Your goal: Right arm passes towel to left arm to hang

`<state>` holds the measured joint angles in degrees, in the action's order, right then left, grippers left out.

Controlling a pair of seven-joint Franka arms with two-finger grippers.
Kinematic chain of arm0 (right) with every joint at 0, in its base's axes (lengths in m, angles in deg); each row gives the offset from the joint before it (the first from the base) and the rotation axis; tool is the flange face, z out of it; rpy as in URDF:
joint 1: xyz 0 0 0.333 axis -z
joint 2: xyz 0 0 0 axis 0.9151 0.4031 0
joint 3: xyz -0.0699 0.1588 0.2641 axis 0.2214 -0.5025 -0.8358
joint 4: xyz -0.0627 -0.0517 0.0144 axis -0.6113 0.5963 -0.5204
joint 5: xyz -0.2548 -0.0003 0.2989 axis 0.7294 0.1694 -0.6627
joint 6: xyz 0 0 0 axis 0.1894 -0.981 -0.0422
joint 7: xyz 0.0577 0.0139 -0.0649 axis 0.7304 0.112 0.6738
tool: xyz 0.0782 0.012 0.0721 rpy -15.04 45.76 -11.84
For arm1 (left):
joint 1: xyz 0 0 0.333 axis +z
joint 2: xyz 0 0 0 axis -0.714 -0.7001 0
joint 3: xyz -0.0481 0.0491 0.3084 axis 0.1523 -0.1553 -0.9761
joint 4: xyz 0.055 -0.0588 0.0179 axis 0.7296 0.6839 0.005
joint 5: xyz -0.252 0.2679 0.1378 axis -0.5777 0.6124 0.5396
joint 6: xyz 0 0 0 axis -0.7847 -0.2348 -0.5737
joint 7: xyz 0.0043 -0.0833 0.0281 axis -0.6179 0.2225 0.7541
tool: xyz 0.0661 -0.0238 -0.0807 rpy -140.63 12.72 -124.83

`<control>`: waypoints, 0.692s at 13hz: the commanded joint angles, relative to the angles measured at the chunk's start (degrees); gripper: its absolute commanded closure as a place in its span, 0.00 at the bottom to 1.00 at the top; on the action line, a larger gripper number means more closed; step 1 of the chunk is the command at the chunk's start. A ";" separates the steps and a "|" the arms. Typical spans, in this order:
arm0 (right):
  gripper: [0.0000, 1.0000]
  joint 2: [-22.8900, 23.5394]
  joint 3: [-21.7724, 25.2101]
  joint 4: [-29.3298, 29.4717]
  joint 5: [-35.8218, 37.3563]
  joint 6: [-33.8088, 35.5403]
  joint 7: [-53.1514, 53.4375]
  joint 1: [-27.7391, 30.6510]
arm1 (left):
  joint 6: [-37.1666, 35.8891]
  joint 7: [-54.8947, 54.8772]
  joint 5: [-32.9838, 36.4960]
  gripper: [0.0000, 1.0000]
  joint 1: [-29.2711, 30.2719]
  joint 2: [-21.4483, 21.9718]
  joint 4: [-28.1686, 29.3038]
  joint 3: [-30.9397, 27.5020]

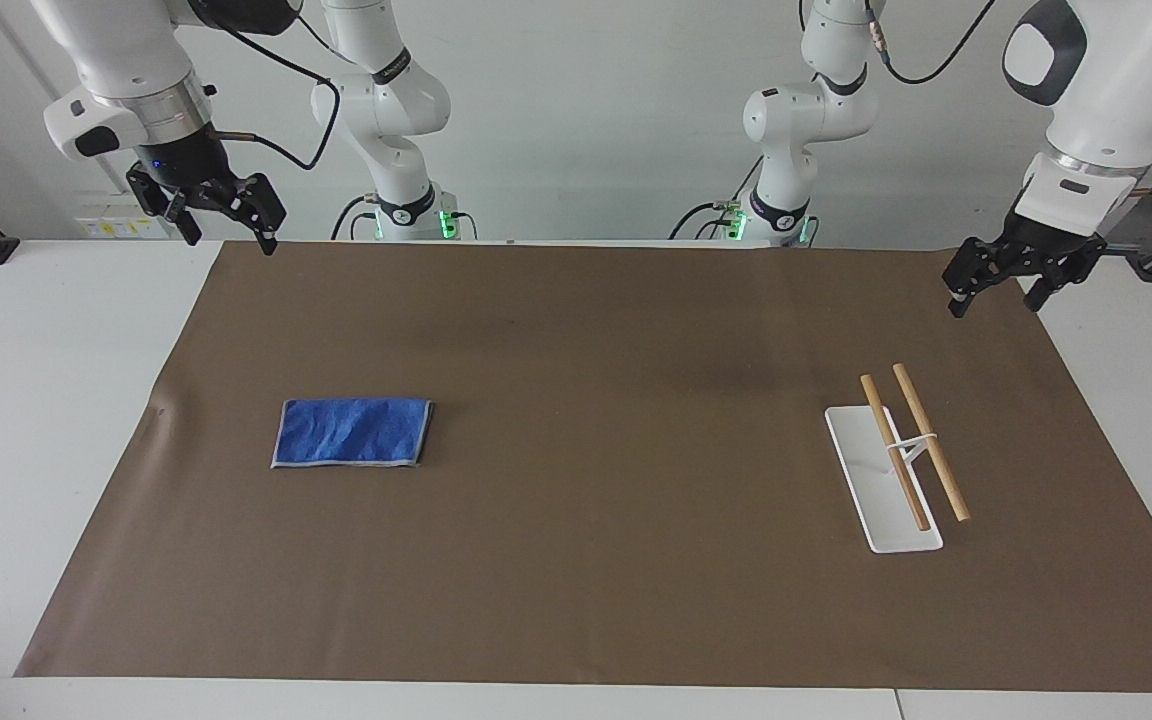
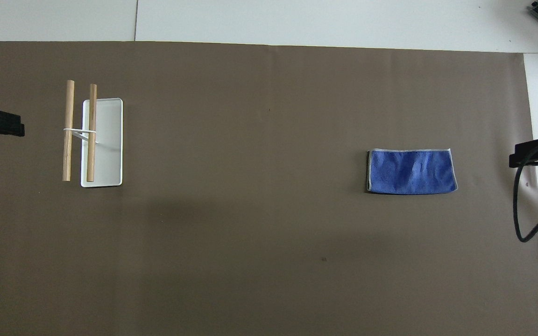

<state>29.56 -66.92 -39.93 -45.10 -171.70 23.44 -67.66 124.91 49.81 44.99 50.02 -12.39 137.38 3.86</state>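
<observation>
The blue towel (image 1: 352,432) lies flat and folded on the brown mat, toward the right arm's end of the table; it also shows in the overhead view (image 2: 411,171). My right gripper (image 1: 229,238), with the looping black cable and blue wrist light, hangs open and empty in the air over the mat's edge at the right arm's end, well apart from the towel. My left gripper (image 1: 996,298) hangs open and empty over the mat's edge at the left arm's end. Only the edges of the two grippers show in the overhead view.
A towel rack with a white base (image 1: 866,470) and two wooden bars (image 1: 929,440) stands on the mat toward the left arm's end; it also shows in the overhead view (image 2: 108,149). The brown mat (image 1: 576,350) covers most of the white table.
</observation>
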 commanded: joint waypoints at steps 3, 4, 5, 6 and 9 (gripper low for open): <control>0.00 -0.03 -0.35 -0.11 -1.71 -0.32 1.32 0.20 | 0.31 -0.56 -1.06 0.00 0.82 1.85 2.07 0.27; 0.00 -0.12 -0.35 -0.19 -1.71 -0.32 1.06 0.20 | 0.31 -0.56 -1.06 0.00 0.82 1.85 2.07 0.27; 0.00 -0.21 -0.35 -0.72 -1.71 -0.32 0.97 0.20 | 0.31 -0.56 -1.06 0.00 0.82 1.85 2.07 0.27; 0.00 -0.38 -0.35 -1.16 -1.63 -0.41 1.05 0.20 | 0.31 -0.56 -1.06 0.00 0.82 1.85 2.07 0.27; 0.00 -1.00 -0.26 -2.82 -1.63 -2.42 0.88 0.29 | 0.31 -0.56 -1.06 0.00 0.82 1.85 2.07 0.27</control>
<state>29.56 -66.97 -40.55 -45.83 -172.01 23.66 -67.66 124.91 49.81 44.99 50.02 -12.39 137.38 3.86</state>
